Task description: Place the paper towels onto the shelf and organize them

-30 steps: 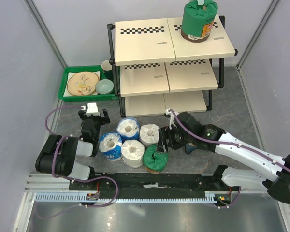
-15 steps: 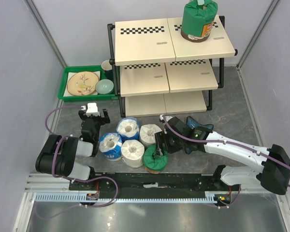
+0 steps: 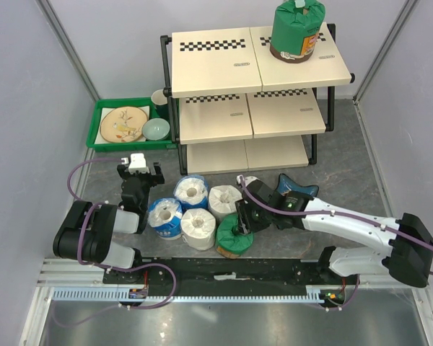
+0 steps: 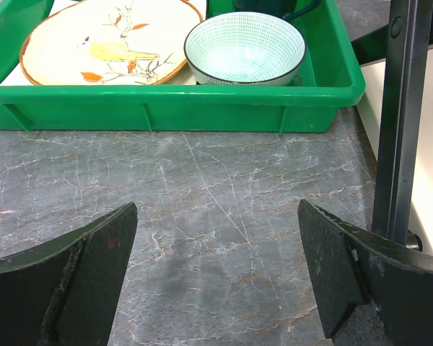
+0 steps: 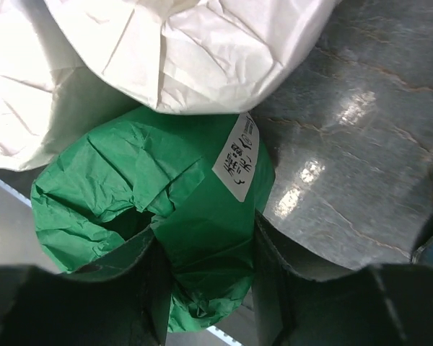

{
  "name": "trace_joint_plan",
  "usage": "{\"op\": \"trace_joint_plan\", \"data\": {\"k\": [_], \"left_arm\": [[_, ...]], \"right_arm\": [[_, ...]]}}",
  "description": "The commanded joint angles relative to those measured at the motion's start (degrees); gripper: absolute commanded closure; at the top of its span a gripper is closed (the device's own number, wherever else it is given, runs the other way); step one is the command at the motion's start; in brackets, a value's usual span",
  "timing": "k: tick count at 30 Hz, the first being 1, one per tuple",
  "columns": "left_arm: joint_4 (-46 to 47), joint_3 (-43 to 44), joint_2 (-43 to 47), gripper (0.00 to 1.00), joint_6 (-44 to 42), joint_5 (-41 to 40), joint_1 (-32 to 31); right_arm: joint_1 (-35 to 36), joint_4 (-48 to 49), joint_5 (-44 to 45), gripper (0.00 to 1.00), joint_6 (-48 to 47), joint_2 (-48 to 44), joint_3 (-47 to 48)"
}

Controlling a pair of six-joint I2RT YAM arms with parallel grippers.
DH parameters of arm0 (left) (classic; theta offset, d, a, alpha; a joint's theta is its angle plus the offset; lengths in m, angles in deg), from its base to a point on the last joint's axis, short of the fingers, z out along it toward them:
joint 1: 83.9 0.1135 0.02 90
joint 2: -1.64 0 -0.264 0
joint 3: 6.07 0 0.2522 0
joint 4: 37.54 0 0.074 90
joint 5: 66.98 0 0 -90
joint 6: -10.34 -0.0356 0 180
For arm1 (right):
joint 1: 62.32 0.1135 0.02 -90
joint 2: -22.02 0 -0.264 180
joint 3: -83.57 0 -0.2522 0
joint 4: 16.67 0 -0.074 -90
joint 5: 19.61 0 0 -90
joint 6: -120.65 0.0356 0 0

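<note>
A green-wrapped roll (image 5: 195,209) shows crinkled, matt paper with a smooth white printed label (image 5: 238,155). The white rolls (image 5: 195,50) beside it wear creased white wrap. The grey, marble-veined surface (image 5: 361,130) is polished and catches the light. The green tray (image 4: 173,101) is glossy moulded plastic, and its bowl (image 4: 244,47) and plate (image 4: 108,40) are glazed. The shelf (image 3: 216,61) pairs black metal tube with smooth, matt cream boards. The left pincer (image 4: 216,281) has matt black fingers (image 4: 79,274).

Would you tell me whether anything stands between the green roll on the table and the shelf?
Yes: a plain white roll stands directly behind the green roll, between it and the shelf; higher up, nothing visible does.
</note>
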Motion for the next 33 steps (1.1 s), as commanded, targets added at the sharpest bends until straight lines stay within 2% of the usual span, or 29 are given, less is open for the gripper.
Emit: {"op": "trace_joint_plan", "data": {"k": [1,6,10,15,22,24,28,31,33], "left_arm": [[2.6,0.9,-0.3,0.0,-0.7,-0.2,0.1],[2.6,0.9,-0.3,0.01,-0.7,-0.2,0.1],[2.6,0.9,-0.3,0.01,-0.7,-0.2,0.1],[2.6,0.9,-0.2,0.01,-0.7,-0.2,0.1],[2.6,0.9,-0.2,0.01,-0.7,-0.2,0.1],[2.6,0.9,-0.3,0.01,-0.6,-0.2,0.1],[2.6,0.9,-0.3,0.01,-0.7,-0.3,0.1],[2.6,0.9,-0.2,0.01,-0.7,-0.2,0.1],[2.6,0.9,-0.3,0.01,-0.7,-0.2,0.1]], "right_arm": [[0.3,-2.3,2.8,0.56,0.2,-6.5,6.3],[0.3,-7.2,4.1,0.57,-0.8,-9.8,12.2],[0.3,-10.3,7.9,0.57,-2.1,-11.6,21.1],[0.3,-14.4,23.7,0.58,-5.1,-10.4,36.1],[0.2,-14.6,37.0,0.59,-13.6,-1.7,65.4],[0.3,-13.4,39.0,0.58,-17.8,1.0,70.8],[0.3,-12.8,43.9,0.56,-25.8,12.0,86.9],[0.0,-10.3,46.5,0.56,-31.0,18.4,93.9],[-0.4,-6.8,46.7,0.57,-33.6,21.1,95.4]]}}
